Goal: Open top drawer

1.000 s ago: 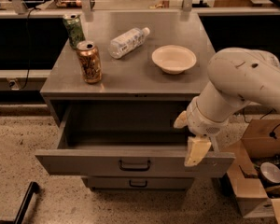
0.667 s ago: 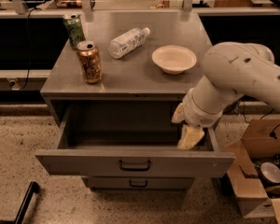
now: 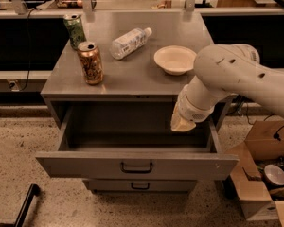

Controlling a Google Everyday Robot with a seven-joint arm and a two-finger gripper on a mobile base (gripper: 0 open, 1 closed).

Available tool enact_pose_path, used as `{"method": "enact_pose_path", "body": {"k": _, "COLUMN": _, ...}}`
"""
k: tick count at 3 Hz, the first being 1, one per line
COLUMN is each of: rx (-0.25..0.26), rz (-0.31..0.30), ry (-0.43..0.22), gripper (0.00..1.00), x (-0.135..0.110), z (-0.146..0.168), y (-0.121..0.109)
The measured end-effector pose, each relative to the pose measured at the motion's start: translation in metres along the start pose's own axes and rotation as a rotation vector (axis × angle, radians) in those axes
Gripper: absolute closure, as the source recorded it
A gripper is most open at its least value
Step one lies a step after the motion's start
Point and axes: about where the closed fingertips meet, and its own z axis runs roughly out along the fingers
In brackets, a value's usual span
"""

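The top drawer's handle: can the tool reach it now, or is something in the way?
Probably yes. The tool hangs above the open top drawer, at its right side; the handle on the front is bare, with nothing before it.

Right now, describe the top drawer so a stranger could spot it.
Start at the grey metal cabinet. Its top drawer is pulled out, the gripper over its right side. It alone is open, with a taller, wider front than the drawer below.
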Motion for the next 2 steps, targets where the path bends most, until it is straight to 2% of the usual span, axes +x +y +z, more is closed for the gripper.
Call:
{"method": "enact_pose_path", "body": {"k": 1, "rx": -0.013, "rz": 0.023, "ry": -0.016, "gripper": 1.0, "x": 0.006, "z": 0.038, "y": 0.0}}
{"method": "enact_pose_path", "body": {"k": 2, "rx": -0.041, "rz": 0.041, "ry": -0.02, "gripper": 1.0, "x": 0.014, "z": 0.068, "y": 0.009}}
